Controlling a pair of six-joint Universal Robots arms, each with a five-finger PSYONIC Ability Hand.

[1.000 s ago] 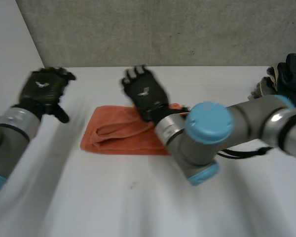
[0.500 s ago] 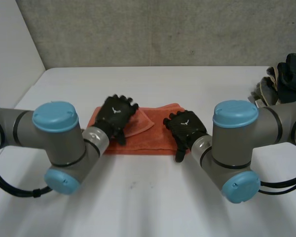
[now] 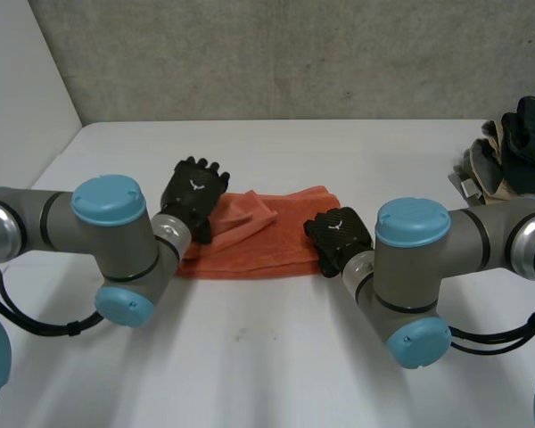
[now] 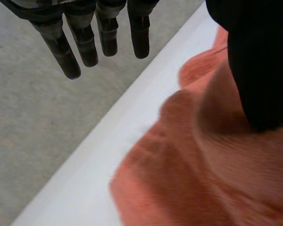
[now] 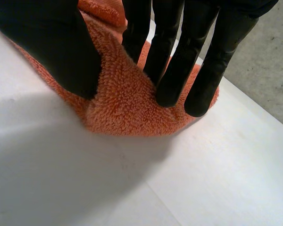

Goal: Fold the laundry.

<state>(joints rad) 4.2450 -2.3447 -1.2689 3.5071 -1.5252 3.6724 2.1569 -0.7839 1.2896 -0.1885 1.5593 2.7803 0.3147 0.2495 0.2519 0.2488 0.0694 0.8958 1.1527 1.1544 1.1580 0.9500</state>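
1. Right hand (image 3: 339, 234): thumb and fingers pinch the right end of the orange towel (image 3: 259, 248), which lies crumpled on the table (image 3: 250, 366).
2. Left hand (image 3: 194, 189): fingers straight and spread at the left end, thumb resting on the cloth.
3. Handling: close the left hand on its end first, then lift both ends level.

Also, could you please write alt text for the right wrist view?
The right hand pinches a bunched end of the orange towel between its thumb and straight fingers, with the towel resting on the white table.
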